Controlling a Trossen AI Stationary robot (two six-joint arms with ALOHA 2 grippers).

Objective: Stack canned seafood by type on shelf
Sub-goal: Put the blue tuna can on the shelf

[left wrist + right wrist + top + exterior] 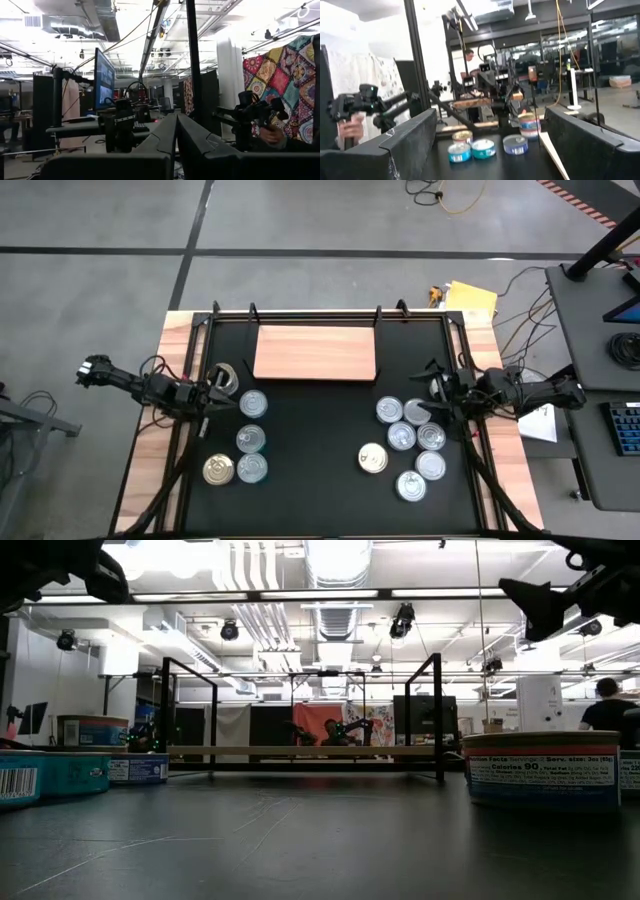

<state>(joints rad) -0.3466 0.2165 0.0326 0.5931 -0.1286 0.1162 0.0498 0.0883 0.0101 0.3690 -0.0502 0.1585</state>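
Both arms raised at the counter's (320, 500) sides, shelf (315, 352) bare.

Shelf lies at the counter's far middle edge. Left of it, the left gripper (218, 392) has its jaws pressed together, six cans (252, 438) nearby. Right of it, the right gripper (436, 398) has its jaws spread wide and empty, above seven more cans (403, 436).

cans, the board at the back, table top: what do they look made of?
Cans: metal, by the shiny silver lids; two lids are gold. Printed bluish labels wrap the sides, probably paper.
Board: light-brown wood, with visible grain and a matte finish.
Table top: black and matte, material unclear; its side edges look like pale wood.
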